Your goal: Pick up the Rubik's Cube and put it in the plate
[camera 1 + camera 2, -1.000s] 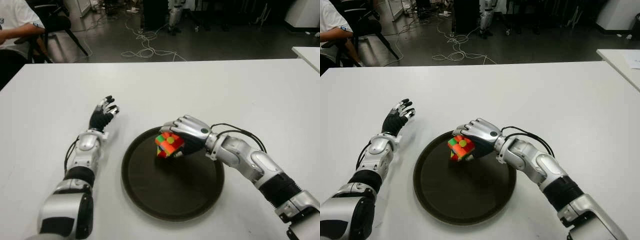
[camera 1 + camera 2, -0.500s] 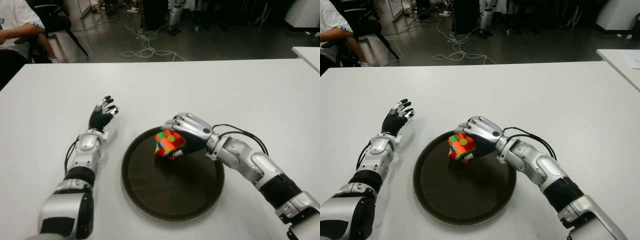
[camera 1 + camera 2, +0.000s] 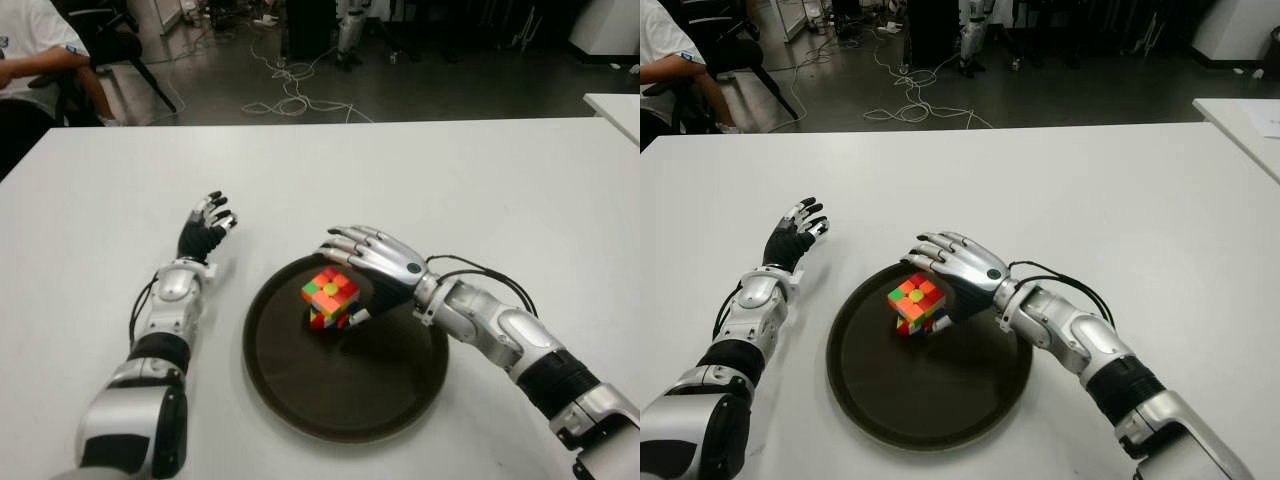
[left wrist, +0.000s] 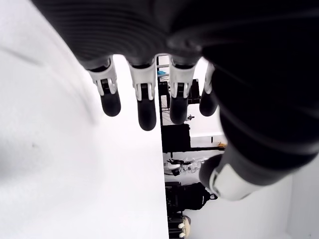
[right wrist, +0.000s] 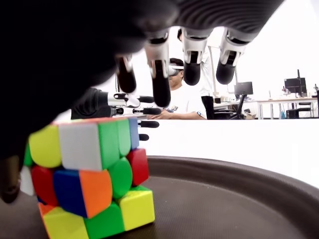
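Table (image 3: 420,170): white, spanning foreground | Floor (image 3: 420,95): dark, cables (image 3: 290,90) trailing at 12 o'clock | Seated person (image 3: 30,50) occupying chair (image 3: 110,45) at 10 o'clock

no text, label or number can be read

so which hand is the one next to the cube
The right hand: its fingers are spread open over the cube in the plate. The left hand shows well off to the plate's left, over the table, empty.
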{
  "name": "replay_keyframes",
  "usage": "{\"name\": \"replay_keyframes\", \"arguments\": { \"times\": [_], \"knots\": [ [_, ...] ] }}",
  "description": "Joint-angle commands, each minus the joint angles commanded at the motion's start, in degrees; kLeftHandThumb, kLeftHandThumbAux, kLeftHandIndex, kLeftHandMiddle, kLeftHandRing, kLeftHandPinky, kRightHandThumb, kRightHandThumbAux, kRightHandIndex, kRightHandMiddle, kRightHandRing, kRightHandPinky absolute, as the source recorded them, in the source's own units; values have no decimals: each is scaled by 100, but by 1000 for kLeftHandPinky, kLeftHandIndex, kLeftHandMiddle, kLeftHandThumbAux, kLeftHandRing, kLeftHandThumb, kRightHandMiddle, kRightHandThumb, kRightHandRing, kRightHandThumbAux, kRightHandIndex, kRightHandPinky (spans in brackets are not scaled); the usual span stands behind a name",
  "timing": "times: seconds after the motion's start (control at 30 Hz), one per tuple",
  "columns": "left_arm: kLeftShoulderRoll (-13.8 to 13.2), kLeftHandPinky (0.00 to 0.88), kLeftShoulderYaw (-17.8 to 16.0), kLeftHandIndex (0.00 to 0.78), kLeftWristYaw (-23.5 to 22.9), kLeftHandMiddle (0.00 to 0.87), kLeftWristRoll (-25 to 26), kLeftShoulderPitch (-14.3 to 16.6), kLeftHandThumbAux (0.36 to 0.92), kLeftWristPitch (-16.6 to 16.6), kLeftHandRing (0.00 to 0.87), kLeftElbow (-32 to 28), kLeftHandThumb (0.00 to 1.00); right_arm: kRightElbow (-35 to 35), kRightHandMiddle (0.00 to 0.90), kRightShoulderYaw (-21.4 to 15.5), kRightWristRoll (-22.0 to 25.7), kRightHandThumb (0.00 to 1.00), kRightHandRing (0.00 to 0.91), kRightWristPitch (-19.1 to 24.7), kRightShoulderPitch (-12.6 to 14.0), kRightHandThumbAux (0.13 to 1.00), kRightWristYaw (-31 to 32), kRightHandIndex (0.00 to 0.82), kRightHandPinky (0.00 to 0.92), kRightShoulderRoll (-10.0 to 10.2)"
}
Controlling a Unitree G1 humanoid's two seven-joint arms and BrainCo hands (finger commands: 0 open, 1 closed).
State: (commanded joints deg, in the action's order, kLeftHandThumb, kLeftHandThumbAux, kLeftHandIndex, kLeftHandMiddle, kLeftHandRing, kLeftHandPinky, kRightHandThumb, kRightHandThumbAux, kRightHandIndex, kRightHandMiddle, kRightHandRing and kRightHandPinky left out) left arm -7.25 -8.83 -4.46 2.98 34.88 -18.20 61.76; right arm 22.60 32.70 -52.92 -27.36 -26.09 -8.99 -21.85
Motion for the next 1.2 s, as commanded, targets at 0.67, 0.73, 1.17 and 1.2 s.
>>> {"name": "replay_keyframes", "arguments": {
  "times": [0.67, 0.73, 1.17, 1.2],
  "knots": [
    [-37, 62, 30, 64, -85, 129, -29, -4, 707, -33, 109, -9, 209, 178, 0, 51, -158, 0, 0, 364, -142, 549, -168, 0, 0, -12],
    [-44, 60, 35, 61, -97, 127, -36, 6, 704, -36, 107, 6, 207, 241, 0, 40, -132, 0, 0, 360, -167, 545, -232, 0, 0, -1],
    [-60, 71, 26, 63, -168, 122, -14, 3, 703, -76, 110, 5, 209, 479, 0, -591, 636, 0, 0, -117, -698, 511, -15, 0, 0, -444],
    [-60, 72, 23, 63, -168, 123, -11, 7, 703, -71, 110, 9, 208, 490, 0, -641, 694, 0, 0, -147, -741, 511, 20, 0, 0, -475]
  ]
}}
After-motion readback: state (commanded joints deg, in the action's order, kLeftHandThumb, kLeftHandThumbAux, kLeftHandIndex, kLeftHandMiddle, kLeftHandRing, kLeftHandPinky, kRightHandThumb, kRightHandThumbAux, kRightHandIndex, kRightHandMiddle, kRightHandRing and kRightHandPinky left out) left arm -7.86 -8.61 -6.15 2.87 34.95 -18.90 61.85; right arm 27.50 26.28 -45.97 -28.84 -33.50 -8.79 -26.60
